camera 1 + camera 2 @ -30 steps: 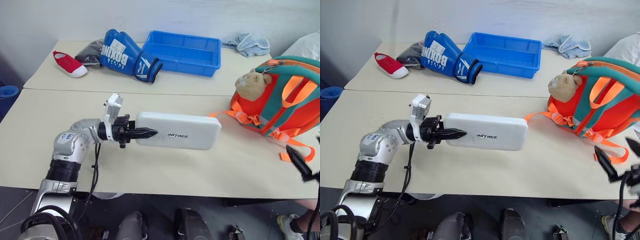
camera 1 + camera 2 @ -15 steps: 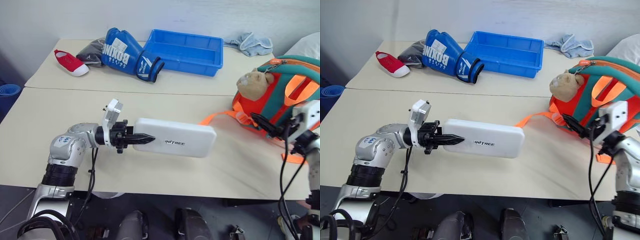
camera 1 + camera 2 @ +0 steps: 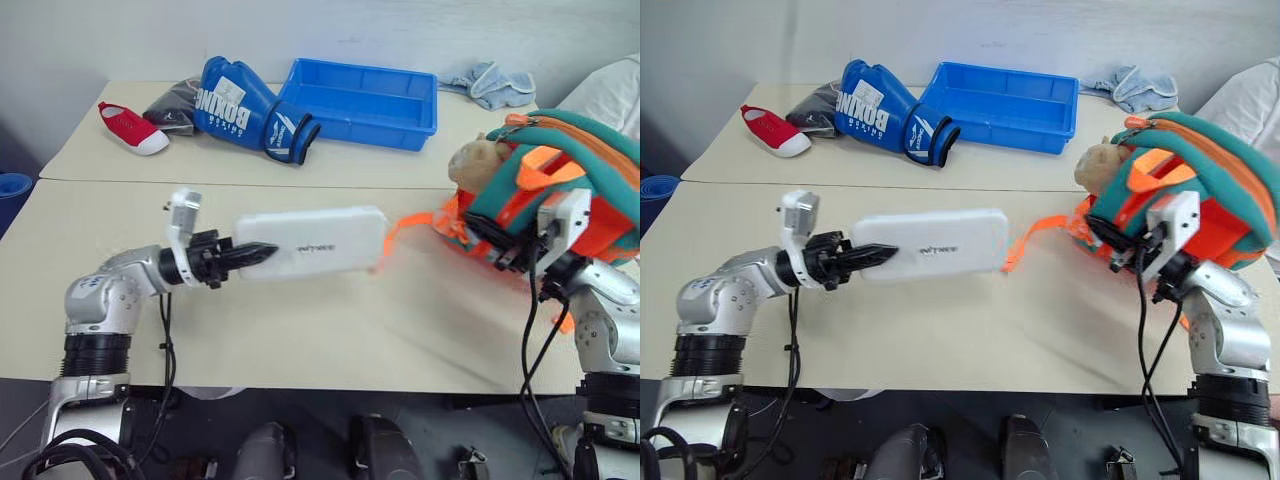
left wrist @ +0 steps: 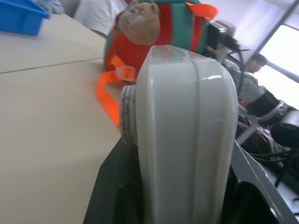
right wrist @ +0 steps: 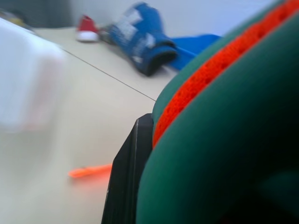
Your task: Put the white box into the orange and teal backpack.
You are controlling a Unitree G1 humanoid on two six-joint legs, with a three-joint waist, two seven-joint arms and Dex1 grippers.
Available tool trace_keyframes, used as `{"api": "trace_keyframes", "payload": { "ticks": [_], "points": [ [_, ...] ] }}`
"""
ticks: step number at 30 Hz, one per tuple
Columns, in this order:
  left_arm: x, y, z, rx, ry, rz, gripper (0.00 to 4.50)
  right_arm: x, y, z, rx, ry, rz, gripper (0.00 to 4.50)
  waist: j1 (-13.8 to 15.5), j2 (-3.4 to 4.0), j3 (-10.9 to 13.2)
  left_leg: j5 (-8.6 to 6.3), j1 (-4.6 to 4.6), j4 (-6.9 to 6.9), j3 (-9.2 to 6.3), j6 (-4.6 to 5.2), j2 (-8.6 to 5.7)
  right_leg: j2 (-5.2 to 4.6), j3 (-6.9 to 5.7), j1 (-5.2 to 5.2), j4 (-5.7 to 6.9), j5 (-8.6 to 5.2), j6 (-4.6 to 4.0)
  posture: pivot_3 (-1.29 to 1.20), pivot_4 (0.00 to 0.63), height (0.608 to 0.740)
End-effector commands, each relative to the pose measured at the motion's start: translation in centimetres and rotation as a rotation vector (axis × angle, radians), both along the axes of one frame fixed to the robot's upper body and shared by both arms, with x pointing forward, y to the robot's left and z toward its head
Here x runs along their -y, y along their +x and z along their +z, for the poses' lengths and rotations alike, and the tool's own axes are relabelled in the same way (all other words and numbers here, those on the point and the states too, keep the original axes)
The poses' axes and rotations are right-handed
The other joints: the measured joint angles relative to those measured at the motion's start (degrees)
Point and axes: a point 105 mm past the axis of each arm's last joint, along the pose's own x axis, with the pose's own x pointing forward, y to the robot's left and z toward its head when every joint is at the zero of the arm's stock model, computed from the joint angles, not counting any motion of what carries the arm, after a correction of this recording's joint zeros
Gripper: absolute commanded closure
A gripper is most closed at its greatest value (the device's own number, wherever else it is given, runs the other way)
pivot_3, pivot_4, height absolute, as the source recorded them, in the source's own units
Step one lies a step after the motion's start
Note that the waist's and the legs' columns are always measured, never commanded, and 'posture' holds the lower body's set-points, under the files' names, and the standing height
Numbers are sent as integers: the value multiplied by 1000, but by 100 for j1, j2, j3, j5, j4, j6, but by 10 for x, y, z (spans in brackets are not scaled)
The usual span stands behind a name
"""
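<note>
Right now I have the left gripper (image 3: 243,257) pinching 1 short end of the white box (image 3: 312,241), which juts out level above the tan table (image 3: 300,330), its far end pointing toward the orange and teal backpack (image 3: 560,160). A gap remains between that far end and the bag, with a loose orange strap (image 3: 405,225) lying in it. In the left wrist view the box's edge (image 4: 187,140) stands between my 2 black fingers (image 4: 112,196). The backpack sits at the table's right side, bear head (image 3: 470,160) facing the box. My right gripper (image 3: 497,243) is pressed against the bag's front; in the right wrist view 1 black finger (image 5: 128,182) lies against its teal and orange trim (image 5: 215,121), though I cannot tell whether it grips the fabric. Farther back lie a blue boxing glove (image 3: 245,108), a blue tray (image 3: 360,100), a red shoe (image 3: 125,128) and a pale cloth (image 3: 490,83).
</note>
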Motion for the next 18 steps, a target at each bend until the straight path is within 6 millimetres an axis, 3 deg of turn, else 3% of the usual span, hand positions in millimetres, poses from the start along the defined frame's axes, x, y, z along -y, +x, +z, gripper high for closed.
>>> {"api": "trace_keyframes", "payload": {
  "ticks": [1,6,9,13,18],
  "points": [
    [-17,1,14,27,6,30,3195,-53,-37,18,48,6,250,4485,8,0,0,-1,-2,-1,0,0,0,0,0,0,0,0,0,0,150,740],
    [-32,7,26,19,-51,91,3195,-97,-80,23,-15,59,476,4485,10,-1,0,-7,-16,-5,-1,0,-2,-2,-1,-12,1,0,0,0,150,740],
    [-36,5,37,25,-112,105,3195,-105,-103,23,-127,87,586,4485,15,-7,2,-9,-21,-3,-2,5,-4,-7,-1,-15,1,0,0,0,150,740],
    [-37,-5,47,31,-145,92,3195,-88,-120,7,-290,-8,612,4485,43,-18,6,-16,-24,-3,-4,15,-8,-12,-3,-14,-3,0,0,0,150,740],
    [-37,-23,59,52,-142,52,3195,-44,-105,2,-348,-62,441,4485,41,-42,15,-23,-21,3,-3,28,-14,-17,-3,-1,-14,3,6,0,150,740]
  ]
}}
